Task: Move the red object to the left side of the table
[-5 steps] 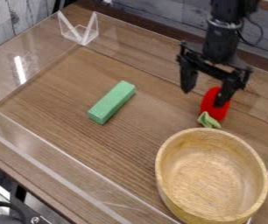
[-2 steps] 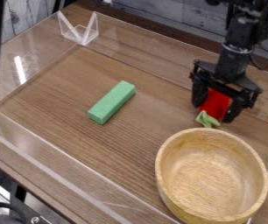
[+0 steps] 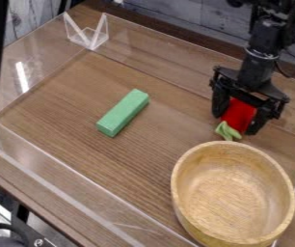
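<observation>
Straddling the red toy fruit (image 3: 240, 117) on the brown wooden surface (image 3: 63, 135), the black pincer (image 3: 248, 108) stands wide open, its dark fingers reaching down on either side of the fruit. Whether they touch it cannot be told, and no grip shows. The fruit's green leafy end (image 3: 227, 131) pokes out below the pincer, toward the large round wooden bowl (image 3: 232, 196) just beyond. A green block (image 3: 123, 113) lies well to the pincer's left in the view. Closing off-centre could squeeze the fruit's glossy, rounded side and make it roll away. Gripping too high might let it slip during lifting. Carried too low and leftward, it could knock the block; swung toward the bowl, it might catch the rim.
</observation>
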